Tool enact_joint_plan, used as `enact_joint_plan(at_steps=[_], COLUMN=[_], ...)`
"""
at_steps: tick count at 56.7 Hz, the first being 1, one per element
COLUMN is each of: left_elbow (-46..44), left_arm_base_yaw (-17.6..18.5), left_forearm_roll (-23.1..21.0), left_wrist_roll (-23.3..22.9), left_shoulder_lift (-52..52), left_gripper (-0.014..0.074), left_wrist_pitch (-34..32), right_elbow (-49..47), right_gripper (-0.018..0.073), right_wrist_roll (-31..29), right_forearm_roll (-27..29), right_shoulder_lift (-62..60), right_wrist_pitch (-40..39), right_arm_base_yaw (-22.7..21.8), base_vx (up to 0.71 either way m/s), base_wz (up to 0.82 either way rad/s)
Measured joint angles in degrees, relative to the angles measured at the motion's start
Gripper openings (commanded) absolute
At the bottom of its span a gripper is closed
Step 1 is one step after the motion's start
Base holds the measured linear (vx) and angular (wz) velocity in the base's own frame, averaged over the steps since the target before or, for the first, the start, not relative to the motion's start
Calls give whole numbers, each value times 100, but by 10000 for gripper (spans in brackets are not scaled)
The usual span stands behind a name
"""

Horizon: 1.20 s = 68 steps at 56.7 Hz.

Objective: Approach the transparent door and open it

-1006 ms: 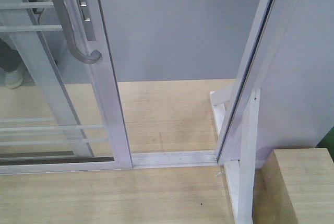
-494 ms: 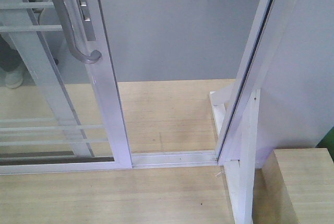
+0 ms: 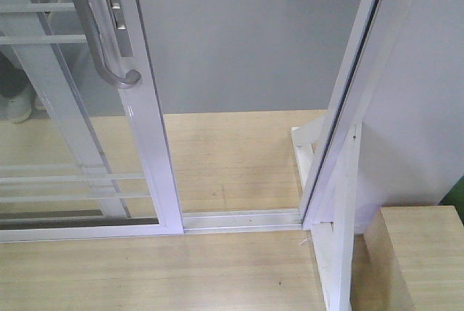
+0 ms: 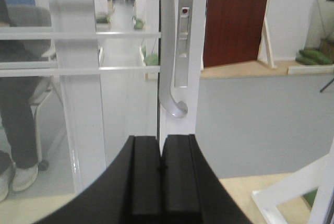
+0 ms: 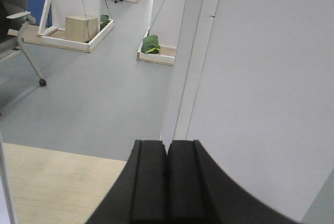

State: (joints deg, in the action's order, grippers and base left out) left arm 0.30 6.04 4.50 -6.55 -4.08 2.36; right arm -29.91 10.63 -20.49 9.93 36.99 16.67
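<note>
Front view: transparent door sits at left, white frame, thin horizontal bars across the glass. Its curved grey pull handle hangs on the right stile, lock plate just beside it. Open gap between that stile and the white jamb at right; floor track runs across the gap. Wooden box bottom right. Neither arm visible here.

Left wrist view: left end effector closed, fingers pressed together, nothing between them. It points at the door stile, below the handle's hook, not touching. Seated person behind the glass.

Right wrist view: right end effector closed, empty, facing a white wall panel and grey floor. Door barely seen here.
</note>
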Motion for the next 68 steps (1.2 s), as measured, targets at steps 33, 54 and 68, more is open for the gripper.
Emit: enact_joint_plan(at_steps=[33, 54, 68], left_elbow=[149, 149, 149], left_arm_base_yaw=[0, 0, 0], left_forearm_roll=[0, 0, 0], left_wrist_roll=[0, 0, 0], left_shoulder_lift=[469, 469, 469], left_gripper=[1, 3, 3], left_wrist_pitch=[1463, 1546, 1548], right_elbow=[0, 0, 176], right_gripper=[-3, -3, -3], right_wrist_roll=[0, 0, -347], right_forearm_roll=[-11, -11, 425], right_shoulder_lift=[0, 0, 0], right_wrist_pitch=[15, 15, -308], right_arm_base_yaw=[0, 0, 0], base_vx=[0, 0, 0], base_wz=[0, 0, 0])
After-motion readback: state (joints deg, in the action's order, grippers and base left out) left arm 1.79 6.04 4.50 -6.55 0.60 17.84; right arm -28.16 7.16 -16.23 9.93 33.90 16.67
